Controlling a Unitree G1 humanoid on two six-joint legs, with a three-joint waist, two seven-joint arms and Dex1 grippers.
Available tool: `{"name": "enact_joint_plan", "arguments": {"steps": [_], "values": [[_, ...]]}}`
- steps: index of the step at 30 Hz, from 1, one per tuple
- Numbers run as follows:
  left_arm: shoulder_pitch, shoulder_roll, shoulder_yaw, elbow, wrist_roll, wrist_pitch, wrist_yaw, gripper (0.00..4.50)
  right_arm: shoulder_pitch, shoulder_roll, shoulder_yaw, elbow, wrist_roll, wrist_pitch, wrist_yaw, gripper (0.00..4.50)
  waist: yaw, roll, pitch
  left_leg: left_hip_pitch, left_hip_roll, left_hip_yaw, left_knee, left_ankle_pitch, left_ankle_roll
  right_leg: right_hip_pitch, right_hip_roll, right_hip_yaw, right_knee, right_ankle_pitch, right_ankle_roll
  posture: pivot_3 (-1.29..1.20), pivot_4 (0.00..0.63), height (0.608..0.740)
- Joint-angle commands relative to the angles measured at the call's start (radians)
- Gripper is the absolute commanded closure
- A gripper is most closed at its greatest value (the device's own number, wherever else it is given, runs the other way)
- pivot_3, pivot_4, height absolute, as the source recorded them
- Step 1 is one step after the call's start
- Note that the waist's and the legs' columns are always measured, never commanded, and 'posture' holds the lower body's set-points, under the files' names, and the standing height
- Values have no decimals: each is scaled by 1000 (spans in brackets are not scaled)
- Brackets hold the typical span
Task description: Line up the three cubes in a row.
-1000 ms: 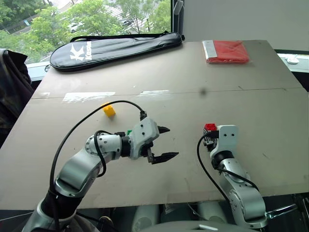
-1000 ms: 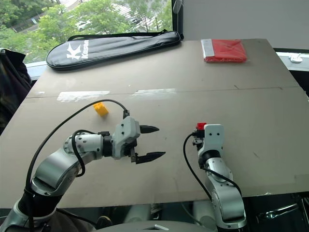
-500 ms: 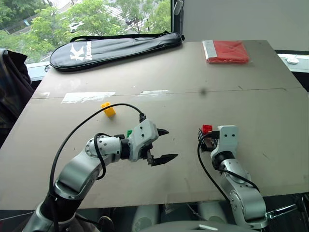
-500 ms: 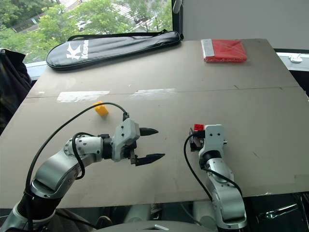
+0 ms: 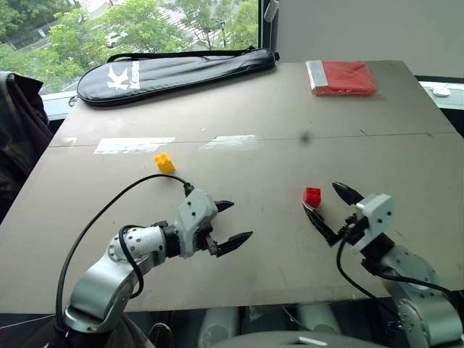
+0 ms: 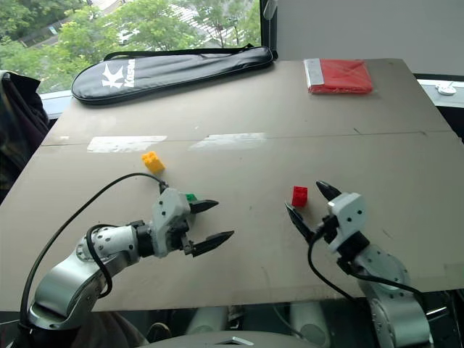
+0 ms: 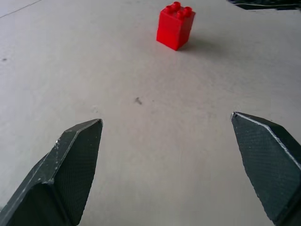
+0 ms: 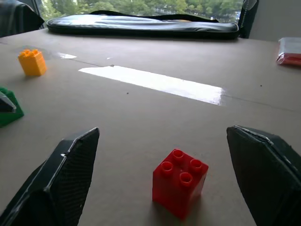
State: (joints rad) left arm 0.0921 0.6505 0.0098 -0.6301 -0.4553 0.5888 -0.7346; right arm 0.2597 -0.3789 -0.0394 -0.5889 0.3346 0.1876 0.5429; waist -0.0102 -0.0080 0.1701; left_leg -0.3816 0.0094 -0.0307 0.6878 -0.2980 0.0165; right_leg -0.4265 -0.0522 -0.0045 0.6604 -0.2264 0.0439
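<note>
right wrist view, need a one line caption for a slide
Open right gripper facing a small red studded plastic cube standing on the brown table, with yellow and green cubes beyond.

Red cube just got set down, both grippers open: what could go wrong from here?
1. The red cube sits just ahead of the open right gripper; a sideways swing could knock it.
2. The green cube lies partly hidden right behind the left gripper, so that arm might nudge it.
3. The yellow cube stands further back, off their line.
</note>
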Motion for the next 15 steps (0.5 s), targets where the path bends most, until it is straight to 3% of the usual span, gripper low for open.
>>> {"name": "enact_joint_plan", "arguments": {"steps": [1, 6, 10, 15], "values": [[137, -69, 125, -145, -104, -37, 48, 0, 26, -110, -170, 95, 232, -127, 326, 44, -2, -2, 1, 0, 1, 1, 0, 0, 0, 0, 0, 0, 0, 0, 0, 0, 150, 700], [313, -123, 199, -131, -59, -164, 60, 0, -18, -208, -267, 304, 353, -179, 587, 44, -1, -4, 3, 5, 1, 1, 0, 0, 0, 4, 1, 0, 1, -2, -3, 0, 150, 700], [352, -228, 190, -84, 69, -293, 179, 0, -53, -250, -281, 398, 348, -194, 670, 44, 7, -5, 3, 8, 1, 2, 1, 0, 0, 8, 3, -2, 1, -2, -4, 0, 150, 700], [321, -335, 85, 27, 292, -344, 371, 0, -72, -267, -274, 421, 335, -198, 702, 44, 9, -5, 3, 14, 1, 2, 0, 0, 0, 13, 3, 1, 0, -2, -4, 0, 150, 700]]}}
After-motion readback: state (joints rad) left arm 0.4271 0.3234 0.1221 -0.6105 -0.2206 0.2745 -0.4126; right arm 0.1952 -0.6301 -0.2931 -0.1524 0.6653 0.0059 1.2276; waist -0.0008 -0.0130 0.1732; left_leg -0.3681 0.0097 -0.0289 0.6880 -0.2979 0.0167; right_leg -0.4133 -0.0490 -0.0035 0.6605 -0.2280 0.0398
